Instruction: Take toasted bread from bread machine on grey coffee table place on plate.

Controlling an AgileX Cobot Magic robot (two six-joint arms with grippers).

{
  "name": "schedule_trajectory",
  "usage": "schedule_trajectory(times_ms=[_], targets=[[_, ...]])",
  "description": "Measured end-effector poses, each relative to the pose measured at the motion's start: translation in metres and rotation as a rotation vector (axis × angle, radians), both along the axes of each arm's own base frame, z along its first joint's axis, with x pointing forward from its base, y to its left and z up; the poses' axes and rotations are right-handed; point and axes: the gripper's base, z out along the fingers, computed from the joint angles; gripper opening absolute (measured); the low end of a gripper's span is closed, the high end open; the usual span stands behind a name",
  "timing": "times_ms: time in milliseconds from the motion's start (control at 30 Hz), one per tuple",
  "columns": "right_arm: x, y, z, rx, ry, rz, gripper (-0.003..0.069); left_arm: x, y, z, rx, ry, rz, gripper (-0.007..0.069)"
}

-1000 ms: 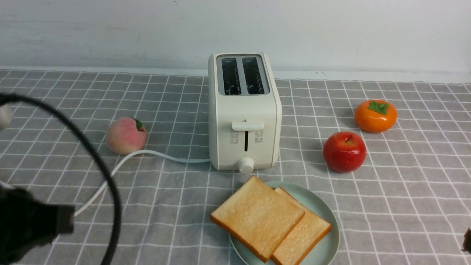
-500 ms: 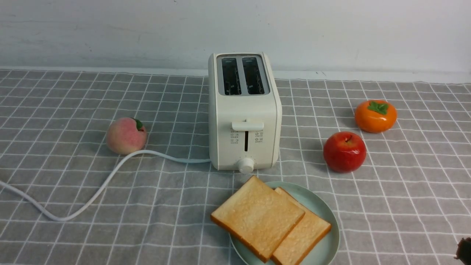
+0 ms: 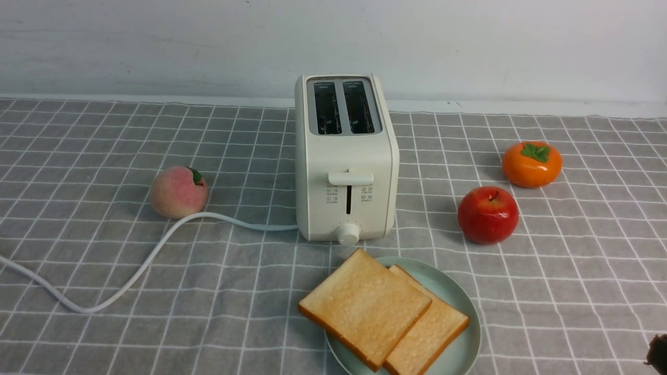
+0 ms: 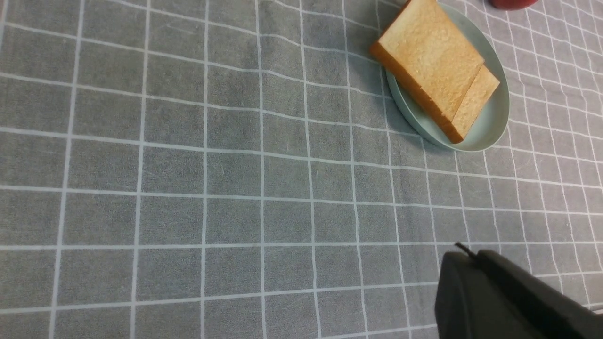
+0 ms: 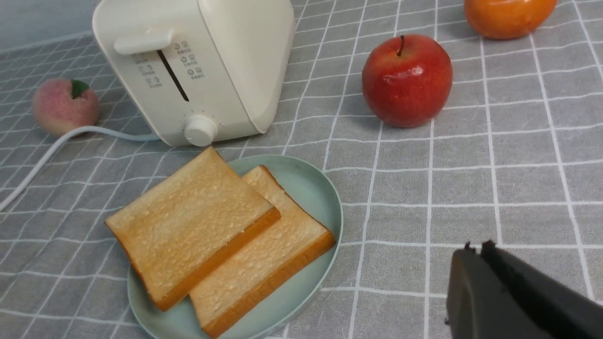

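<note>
My left gripper [image 4: 513,296] shows only in its own wrist view, as one dark matte wedge well above the grey coffee table [image 4: 188,188]. The two fingers lie pressed together with no gap, and nothing is between them. My right gripper [image 5: 513,296] looks the same in the right wrist view: dark fingers closed flat on each other, empty. In the front view I see of it only a small dark tip [image 3: 657,352] at the edge, and the left arm not at all.

The toasted bread [image 5: 221,235] is on the plate [image 5: 311,188], well apart from the right gripper and to the left of it. There are two thick square slices with pale porous faces and orange-brown crust, and one lies partly over the other. The plate is round, smooth and mint green.

The bread machine [image 3: 345,156] is cream, boxy, with rounded corners. Only the front view shows its two dark slots from above, without bread. The right wrist view shows its lever, its knob and the glossy red apple [image 5: 407,80] more closely. The table is grey cloth with white grid lines.
</note>
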Motion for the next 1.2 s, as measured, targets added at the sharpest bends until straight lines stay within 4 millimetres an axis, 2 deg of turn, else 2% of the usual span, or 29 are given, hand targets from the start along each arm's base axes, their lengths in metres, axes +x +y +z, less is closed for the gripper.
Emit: schedule_trajectory(times_ms=[233,267,367,467,500,533,567,600,633,667,733,767,933,967,1033,1200], targets=[[0.0,0.0,0.0,-0.002,0.001,0.001,0.0015,-0.009,0.008,-0.019,-0.017,-0.059,0.012,-0.0014],[0.0,0.0,0.0,-0.002,0.001,0.001,0.0017,-0.009,0.012,-0.022,-0.01,-0.108,0.036,-0.0014],[0.0,0.0,0.0,-0.002,0.001,0.001,0.0021,-0.006,0.025,-0.038,0.022,-0.429,0.171,-0.0014],[0.0,0.0,0.0,-0.001,0.001,0.001,0.0024,-0.001,0.024,-0.058,0.103,-0.721,0.226,-0.0014],[0.0,0.0,0.0,-0.001,0.001,0.001,0.0026,0.004,0.021,-0.068,0.148,-0.78,0.224,-0.0014],[0.0,0.0,0.0,-0.001,0.001,0.001,0.0026,0.005,0.02,-0.07,0.153,-0.792,0.216,-0.0014],[0.0,0.0,0.0,0.0,0.0,0.001,0.0027,0.01,0.017,-0.081,0.187,-0.835,0.211,-0.0014],[-0.001,0.0,-0.001,-0.001,0.005,0.005,0.0032,0.018,0.013,-0.101,0.201,-0.853,0.214,-0.0013],[-0.001,0.001,-0.001,-0.001,0.006,0.009,0.0034,0.022,0.01,-0.113,0.188,-0.85,0.214,-0.0013],[-0.001,0.001,-0.001,-0.001,0.007,0.009,0.0035,0.022,0.01,-0.115,0.185,-0.849,0.214,-0.0013],[-0.001,0.001,-0.001,-0.001,0.012,0.015,0.0036,0.028,0.007,-0.142,0.172,-0.816,0.205,-0.0013],[-0.001,0.001,-0.001,-0.001,0.012,0.015,0.0037,0.028,0.007,-0.147,0.183,-0.807,0.2,-0.0013],[-0.001,0.001,-0.001,-0.002,0.014,0.016,0.0045,0.028,0.008,-0.163,0.281,-0.68,0.168,-0.0012],[-0.001,0.001,-0.002,-0.002,0.016,0.017,0.0048,0.026,0.009,-0.173,0.314,-0.585,0.153,-0.0011],[-0.001,0.001,-0.002,-0.002,0.018,0.019,0.0052,0.024,0.01,-0.18,0.339,-0.514,0.149,-0.001],[-0.002,0.002,-0.003,-0.003,0.032,0.028,0.0054,0.025,0.013,-0.18,0.352,-0.497,0.206,-0.0006]])
